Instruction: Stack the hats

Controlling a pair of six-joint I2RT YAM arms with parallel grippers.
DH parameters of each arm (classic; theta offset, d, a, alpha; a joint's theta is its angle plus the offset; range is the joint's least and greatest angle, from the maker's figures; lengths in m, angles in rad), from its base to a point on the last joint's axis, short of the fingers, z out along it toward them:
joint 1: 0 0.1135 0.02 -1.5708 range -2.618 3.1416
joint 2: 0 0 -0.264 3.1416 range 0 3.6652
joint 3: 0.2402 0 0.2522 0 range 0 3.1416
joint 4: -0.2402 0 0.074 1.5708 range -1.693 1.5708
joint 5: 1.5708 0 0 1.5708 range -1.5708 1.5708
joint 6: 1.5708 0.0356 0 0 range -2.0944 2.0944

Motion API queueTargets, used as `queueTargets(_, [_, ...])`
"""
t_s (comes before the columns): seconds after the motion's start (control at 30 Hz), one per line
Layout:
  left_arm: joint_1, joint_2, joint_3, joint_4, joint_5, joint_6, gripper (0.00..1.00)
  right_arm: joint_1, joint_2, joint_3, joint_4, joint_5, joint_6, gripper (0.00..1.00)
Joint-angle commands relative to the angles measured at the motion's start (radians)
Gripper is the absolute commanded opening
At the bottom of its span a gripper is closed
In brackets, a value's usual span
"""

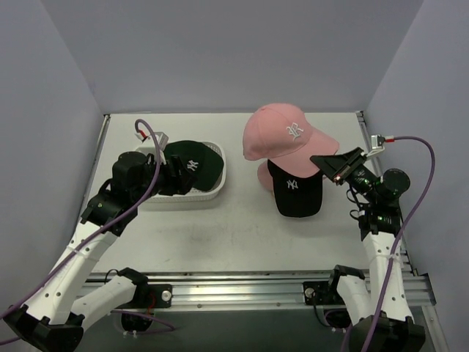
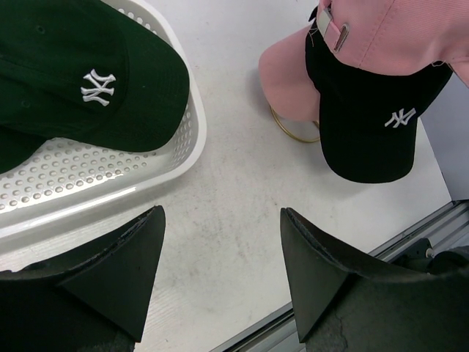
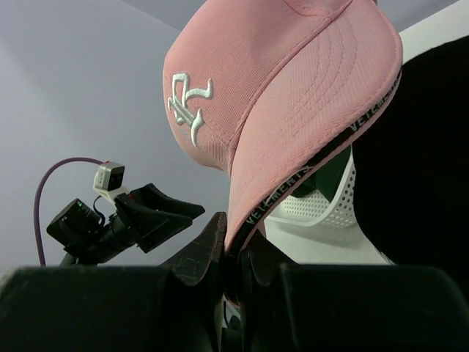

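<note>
While right tool (image 3: 233, 240) pinches pink hat (image 1: 282, 139) brim | left tool (image 2: 221, 214) agape over table (image 2: 234, 165)

Top external: looks down from high behind near edge onto whole table (image 1: 220, 235) | left wrist: close, down past left claw (image 2: 221, 213) | right wrist: high, sideways, close | all share pink hat (image 1: 282, 136)

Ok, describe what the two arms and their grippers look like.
The left arm and right arm both have white links with black joints and black bases. The left gripper and right gripper are matte black, with wedge-shaped fingers. A purple cable loops along each arm to a small white box with a red-tipped plug near the wrist.
</note>
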Motion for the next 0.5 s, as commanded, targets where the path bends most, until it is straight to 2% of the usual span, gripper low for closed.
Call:
queueTargets(0.0, [0.003, -0.009, -0.006, 0.052, 0.023, 0.012, 0.73, -0.031, -0.04, -0.032, 0.121, -0.012, 0.043, 0.0])
queueTargets(0.23, [0.003, -0.011, -0.011, 0.051, 0.027, 0.016, 0.73, -0.07, -0.072, -0.081, 0.115, 0.003, 0.043, 0.0])
queueTargets(0.33, [0.003, -0.009, -0.012, 0.051, 0.033, 0.019, 0.73, -0.083, -0.075, -0.111, 0.167, -0.004, 0.073, 0.0])
queueTargets(0.47, [0.003, -0.005, -0.015, 0.051, 0.036, 0.021, 0.73, -0.1, -0.093, -0.133, 0.131, 0.008, 0.045, 0.0])
